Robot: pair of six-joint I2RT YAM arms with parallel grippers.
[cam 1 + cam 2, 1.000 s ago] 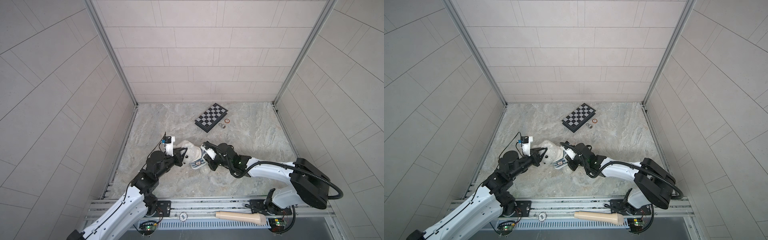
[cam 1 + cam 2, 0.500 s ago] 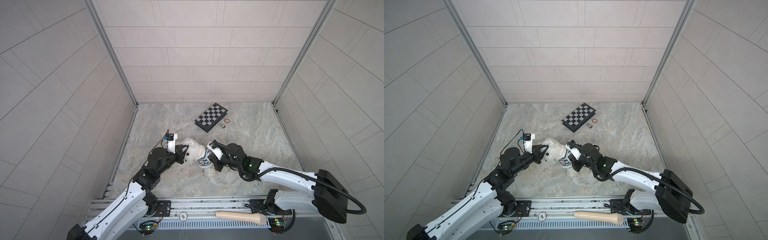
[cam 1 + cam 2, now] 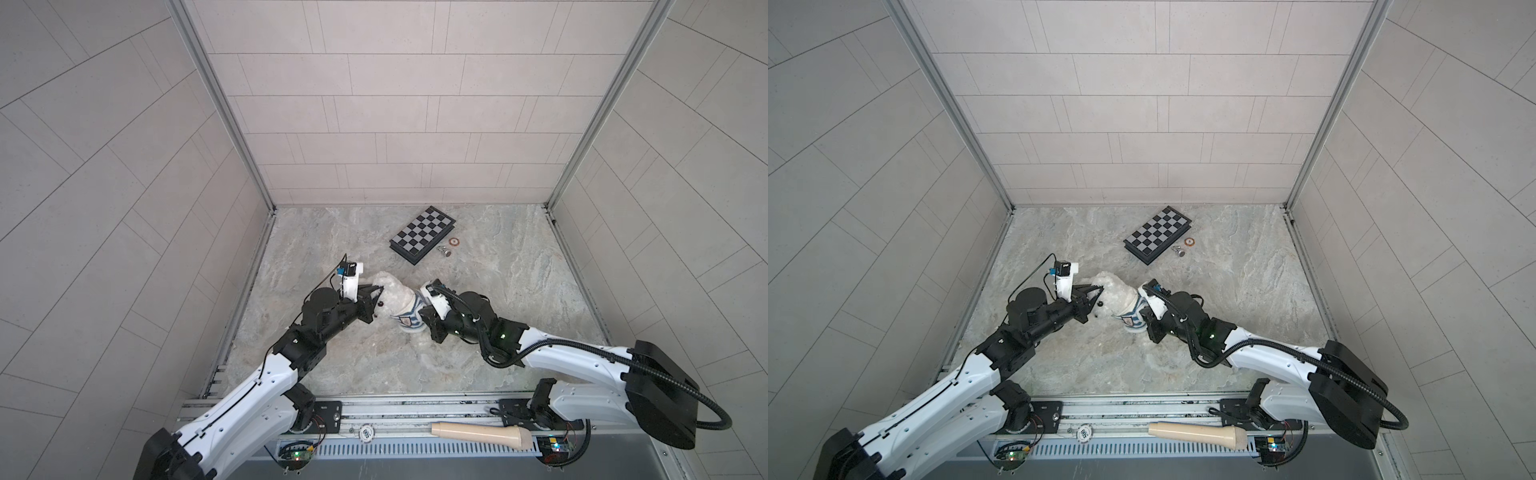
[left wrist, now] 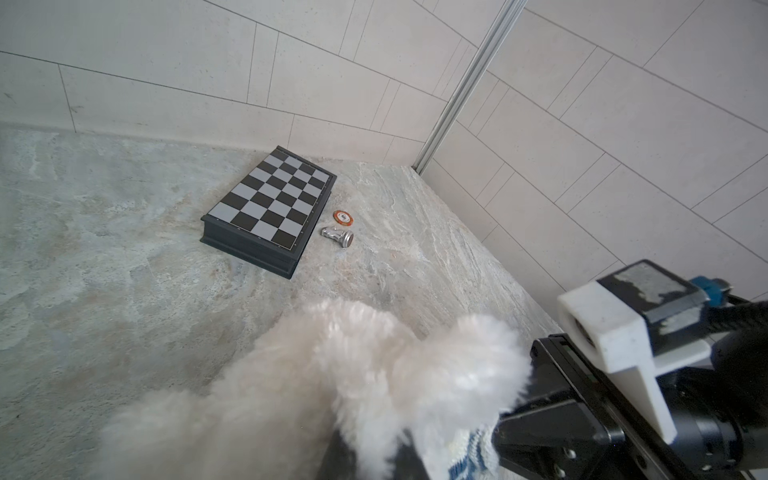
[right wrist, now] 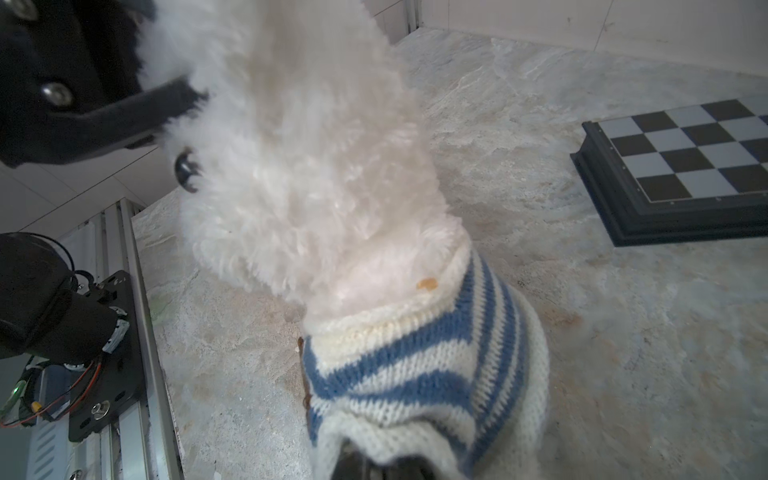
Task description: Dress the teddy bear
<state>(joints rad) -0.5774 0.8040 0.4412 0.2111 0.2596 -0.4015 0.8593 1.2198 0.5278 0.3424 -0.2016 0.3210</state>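
Shirt sits round the teddy bear's neck. Right end effector clamps its hem; left end effector's opening is unclear. Next I draw it down.

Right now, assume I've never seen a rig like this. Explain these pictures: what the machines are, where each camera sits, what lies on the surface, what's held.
Two robot arms, each ending in a two-fingered gripper, work on a marble-look table. Two pictures look down from overhead; the other two come from cameras on the arms' wrists. A fluffy white teddy bear is between them, a striped sweater round its neck. The right gripper is shut on the sweater's hem; the left gripper is at the bear's head, grip unclear. Farther back lie a chessboard, a silver chess piece and an orange chip.
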